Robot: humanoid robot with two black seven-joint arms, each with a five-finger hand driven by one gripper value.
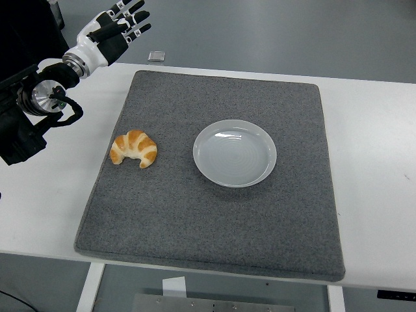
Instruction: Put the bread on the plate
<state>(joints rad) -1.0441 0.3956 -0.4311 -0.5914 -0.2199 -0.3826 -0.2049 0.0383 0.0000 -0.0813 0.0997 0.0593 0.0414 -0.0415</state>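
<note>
A golden croissant (pixel 134 148) lies on the left part of a grey mat (pixel 214 221). A white round plate (pixel 234 153) sits empty at the mat's middle, to the croissant's right. My left hand (pixel 119 27) is raised at the far left corner, beyond the table's back edge, well behind and left of the croissant. Its fingers are spread and hold nothing. The right arm is out of view.
The white table (pixel 374 162) extends around the mat on all sides. A small grey object (pixel 155 56) lies at the table's back edge, just right of my left hand. A dark figure stands at the top left.
</note>
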